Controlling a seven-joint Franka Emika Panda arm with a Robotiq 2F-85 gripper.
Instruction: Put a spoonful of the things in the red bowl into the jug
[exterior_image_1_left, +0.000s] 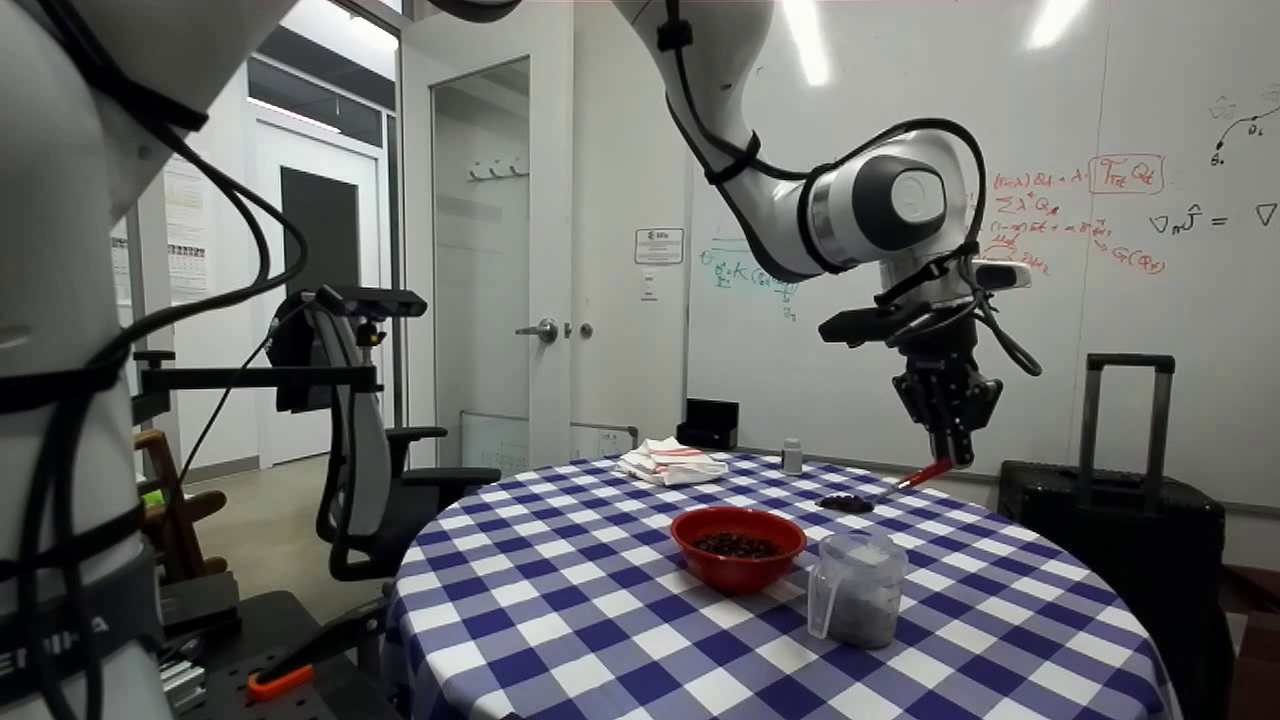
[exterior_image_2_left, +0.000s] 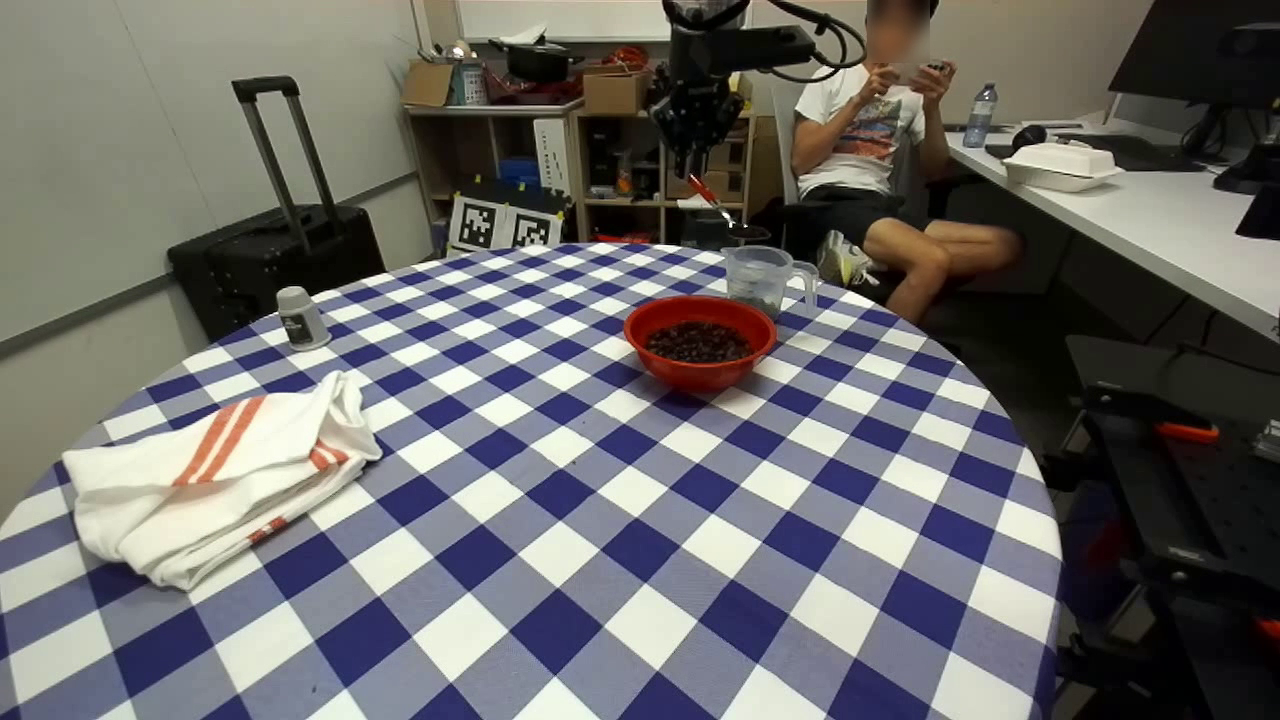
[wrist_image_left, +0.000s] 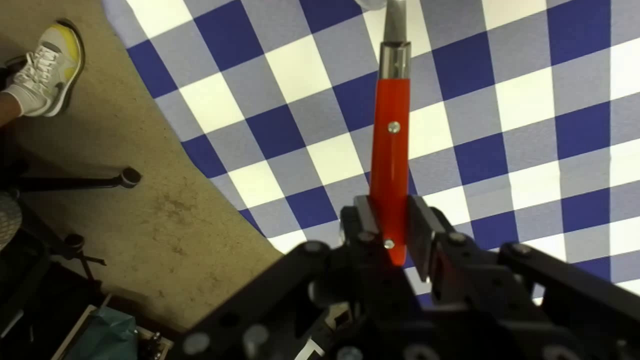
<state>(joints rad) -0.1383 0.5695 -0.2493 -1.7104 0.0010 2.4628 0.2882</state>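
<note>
The red bowl (exterior_image_1_left: 735, 576) stands on the checked table with dark bits inside; it also shows in an exterior view (exterior_image_2_left: 692, 376). The clear jug (exterior_image_1_left: 868, 595) stands close beside it, handle out to one side, and also shows in an exterior view (exterior_image_2_left: 757, 268); I cannot tell what is in its cloudy lower part. My gripper (exterior_image_1_left: 953, 462) is shut on the red handle of a spoon (wrist_image_left: 391, 145). The spoon slants down; its head (exterior_image_1_left: 847, 504) carries dark bits and appears just above the jug's rim in both exterior views. The spoon's head is out of the wrist view.
A folded white cloth with orange stripes (exterior_image_2_left: 230, 470) and a small grey shaker (exterior_image_2_left: 302, 320) lie farther off on the round table (exterior_image_2_left: 560, 560). A black suitcase (exterior_image_1_left: 1120, 530) stands beyond the edge. A person (exterior_image_2_left: 870, 130) sits behind the table.
</note>
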